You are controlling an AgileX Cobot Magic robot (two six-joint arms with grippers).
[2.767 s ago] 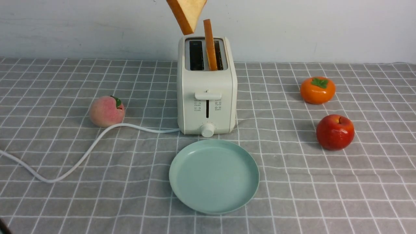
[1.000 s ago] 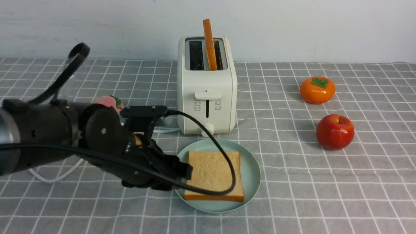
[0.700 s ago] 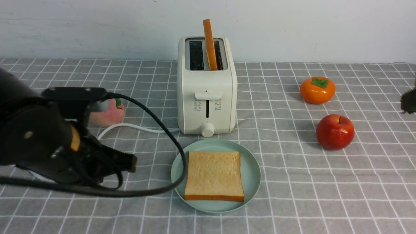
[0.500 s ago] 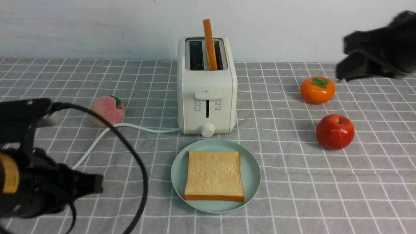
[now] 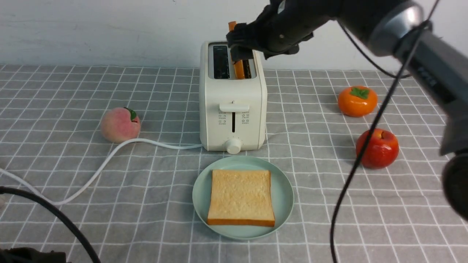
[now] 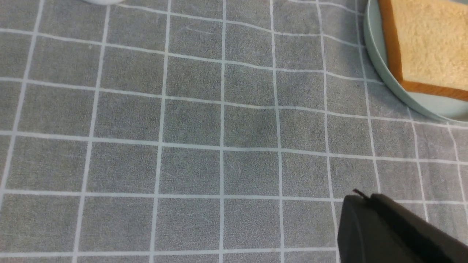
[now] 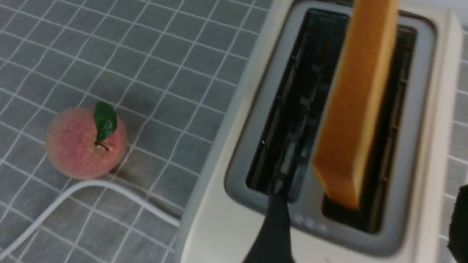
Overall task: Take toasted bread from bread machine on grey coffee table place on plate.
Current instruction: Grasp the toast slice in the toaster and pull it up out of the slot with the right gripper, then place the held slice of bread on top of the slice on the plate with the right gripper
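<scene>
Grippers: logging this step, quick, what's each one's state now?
Left gripper: shut, holding nothing.
Right gripper: open, fingers astride the toast slice in the toaster.

Grey coffee table (image 5: 402, 226) in white-checked cloth, laid with an appliance, a dish and three fruits.
The bread machine (image 5: 233, 109) stands near the middle of the far edge, by the wall, and the plate (image 5: 283, 193) lies just in front of it, toward the near edge. A peach (image 5: 120, 125) sits out toward the left edge; the white cord (image 5: 109, 157) runs from the machine's base, passes just beside the peach and trails off to the left edge. Toward the right edge a persimmon (image 5: 357, 101) sits behind a red apple (image 5: 377, 148), the two apart.
</scene>
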